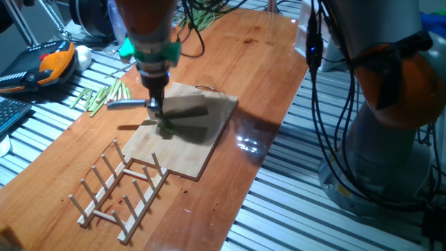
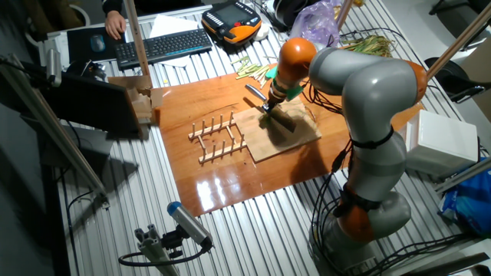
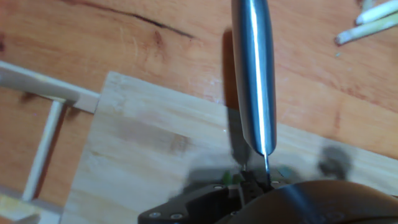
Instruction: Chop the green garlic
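Tool [image 1: 156,106] gripping a knife [image 1: 129,104] by its blade end, steel handle jutting sideways, green garlic [image 1: 167,127] on the cutting board [image 1: 202,157], directly beneath the tool, dish rack [image 1: 118,188] beside the board

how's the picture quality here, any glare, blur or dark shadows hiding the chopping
One fixed view: the gripper casts a dark shadow on the cutting board, and lamp glare whitens the table. Other fixed view: sharp but distant. Hand view: the knife handle gleams; the green garlic is barely visible.
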Controlling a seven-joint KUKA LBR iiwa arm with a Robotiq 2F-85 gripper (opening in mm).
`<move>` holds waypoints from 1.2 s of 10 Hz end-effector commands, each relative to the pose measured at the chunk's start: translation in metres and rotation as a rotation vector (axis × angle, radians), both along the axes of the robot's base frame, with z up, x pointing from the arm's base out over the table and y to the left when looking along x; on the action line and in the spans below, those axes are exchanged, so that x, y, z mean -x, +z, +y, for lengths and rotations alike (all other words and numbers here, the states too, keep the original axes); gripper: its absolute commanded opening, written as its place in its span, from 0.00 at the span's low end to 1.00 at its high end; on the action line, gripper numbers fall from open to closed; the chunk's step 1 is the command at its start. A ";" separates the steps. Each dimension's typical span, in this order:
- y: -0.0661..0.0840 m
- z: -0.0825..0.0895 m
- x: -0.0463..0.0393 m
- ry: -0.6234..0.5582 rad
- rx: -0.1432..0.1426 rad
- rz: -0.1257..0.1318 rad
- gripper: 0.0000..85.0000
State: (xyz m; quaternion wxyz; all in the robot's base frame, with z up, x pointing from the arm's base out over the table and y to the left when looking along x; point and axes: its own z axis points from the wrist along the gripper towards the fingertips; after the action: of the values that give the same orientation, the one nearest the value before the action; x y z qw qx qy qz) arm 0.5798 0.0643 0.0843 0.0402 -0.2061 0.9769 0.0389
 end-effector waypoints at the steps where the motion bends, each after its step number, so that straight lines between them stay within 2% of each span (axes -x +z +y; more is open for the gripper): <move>1: 0.005 0.000 0.0005 0.001 0.005 0.001 0.00; 2: 0.006 -0.002 0.0022 0.005 0.021 -0.006 0.00; 4: 0.001 -0.012 0.0036 0.016 0.014 -0.016 0.00; 9: -0.015 -0.011 0.0085 0.016 0.027 -0.042 0.00; 12: -0.017 -0.013 0.0085 0.020 0.030 -0.045 0.00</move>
State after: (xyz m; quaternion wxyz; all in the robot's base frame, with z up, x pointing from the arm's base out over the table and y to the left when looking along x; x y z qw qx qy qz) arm 0.5715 0.0514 0.0676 0.0587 -0.2173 0.9741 0.0196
